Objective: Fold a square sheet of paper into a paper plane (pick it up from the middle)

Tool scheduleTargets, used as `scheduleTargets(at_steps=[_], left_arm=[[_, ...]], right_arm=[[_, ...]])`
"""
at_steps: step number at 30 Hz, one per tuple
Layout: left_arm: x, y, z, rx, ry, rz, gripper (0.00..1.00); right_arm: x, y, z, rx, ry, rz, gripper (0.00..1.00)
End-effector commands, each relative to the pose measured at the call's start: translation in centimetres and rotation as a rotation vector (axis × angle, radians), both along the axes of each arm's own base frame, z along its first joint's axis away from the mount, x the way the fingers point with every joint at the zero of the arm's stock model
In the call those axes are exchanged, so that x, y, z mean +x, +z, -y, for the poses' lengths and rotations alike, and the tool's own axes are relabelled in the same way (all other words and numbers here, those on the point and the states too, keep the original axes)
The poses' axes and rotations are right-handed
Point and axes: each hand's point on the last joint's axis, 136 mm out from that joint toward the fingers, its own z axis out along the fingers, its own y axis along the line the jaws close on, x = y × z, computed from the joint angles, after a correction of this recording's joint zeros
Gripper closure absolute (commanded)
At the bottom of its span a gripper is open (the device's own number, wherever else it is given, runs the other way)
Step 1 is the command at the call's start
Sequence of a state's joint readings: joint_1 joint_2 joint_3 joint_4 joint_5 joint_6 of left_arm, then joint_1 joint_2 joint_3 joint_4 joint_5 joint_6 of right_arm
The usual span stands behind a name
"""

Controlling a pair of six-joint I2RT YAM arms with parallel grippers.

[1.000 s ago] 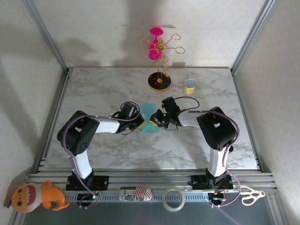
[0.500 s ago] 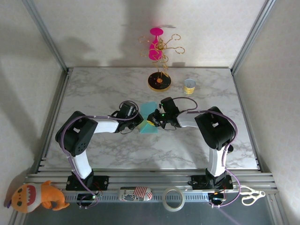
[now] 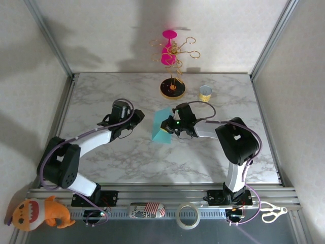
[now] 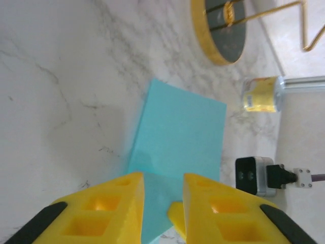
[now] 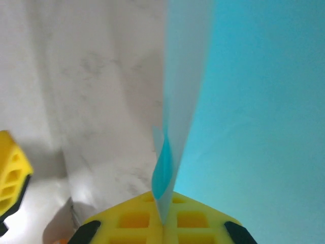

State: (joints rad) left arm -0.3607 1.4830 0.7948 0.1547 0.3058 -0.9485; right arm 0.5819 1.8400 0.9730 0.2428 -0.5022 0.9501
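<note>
At the middle of the tabletop [image 3: 101, 96]: the square sheet of paper [image 3: 160, 133] is seen, teal-blue and doubled over, on the near side of the stand base and between the two arms.
Right side: the right gripper [image 3: 169, 127] is clamped on the sheet near its middle. In the right wrist view its yellow fingers [image 5: 203, 223] are pressed together with one paper layer pinched edge-on between them.
Left side: the left gripper [image 3: 135, 117] is held apart from the sheet, to its left, its jaws parted a little and nothing between them. In the left wrist view the sheet is seen through the gap.
Sheet's lie: one layer is stood up from the other, and a soft shadow is cast on the marble along the left edge.
Far edge: a black-and-yellow stand base [image 3: 172, 89] is topped by a gold wire rack [image 3: 179, 51] and a pink glass [image 3: 168, 48]. A small yellow can [image 3: 205, 93] is set just to its right.
Near rail: a plush toy [image 3: 38, 212], a tape roll [image 3: 187, 216] and scissors [image 3: 271, 212] are laid out.
</note>
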Motion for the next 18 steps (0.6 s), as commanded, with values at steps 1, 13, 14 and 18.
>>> scheduleTargets(at_steps=[1,13,14,18], left_arm=[[-1.4,1.4,-0.5,-0.009,-0.056,0.012,0.68],[-3.7,7.2,4.0,-0.25,-0.269,0.193,0.14],[-3.9,7.2,4.4,-0.257,-0.285,0.194,0.12],[-4.5,7.7,6.4,-0.284,-0.359,0.215,0.07]], right_arm=[[1.1,6.1,-0.1,0.095,0.083,0.22,1.0],[0.3,14.0,-0.5,0.326,0.243,0.372,1.0],[0.2,14.4,-0.6,0.343,0.25,0.373,1.0],[-0.2,15.4,-0.9,0.39,0.272,0.371,0.99]])
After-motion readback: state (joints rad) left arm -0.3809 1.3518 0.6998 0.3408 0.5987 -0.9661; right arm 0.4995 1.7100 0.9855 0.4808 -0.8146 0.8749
